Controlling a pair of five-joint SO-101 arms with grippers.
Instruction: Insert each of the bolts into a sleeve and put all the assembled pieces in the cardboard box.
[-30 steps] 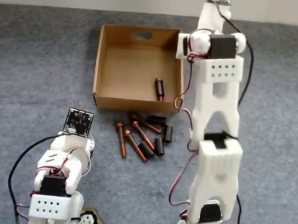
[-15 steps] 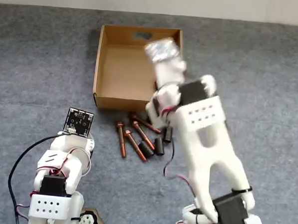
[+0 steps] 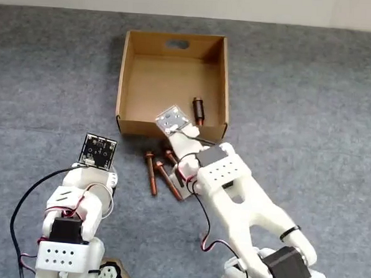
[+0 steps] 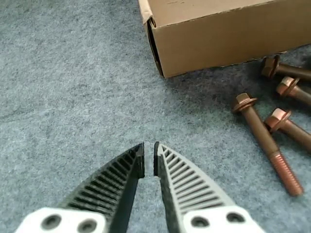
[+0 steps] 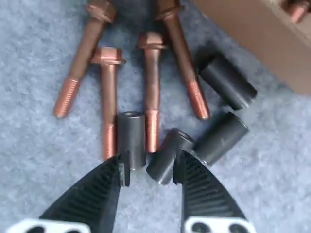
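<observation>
The right gripper (image 5: 151, 167) hangs low over the loose parts on the grey surface (image 3: 52, 76), just in front of the cardboard box (image 3: 121, 79). Its fingers are moderately open and hold nothing. One dark sleeve (image 5: 166, 156) lies between the fingertips. Its long axis runs roughly in line with the fingers, slightly skewed, so closing would pinch it across its round side. A second sleeve (image 5: 131, 141) lies partly under one fingertip, against a bolt (image 5: 151, 82); in my judgement it may get nudged.

The left gripper (image 4: 149, 158) is closed to a hairline gap and empty, over bare surface and well apart from the sleeves. The right arm is plainly the nearer.

The right wrist view lays out four bolts and four sleeves. In the high view the arm hides most sleeves, but one assembled piece (image 3: 198, 110) lies inside the box.
</observation>
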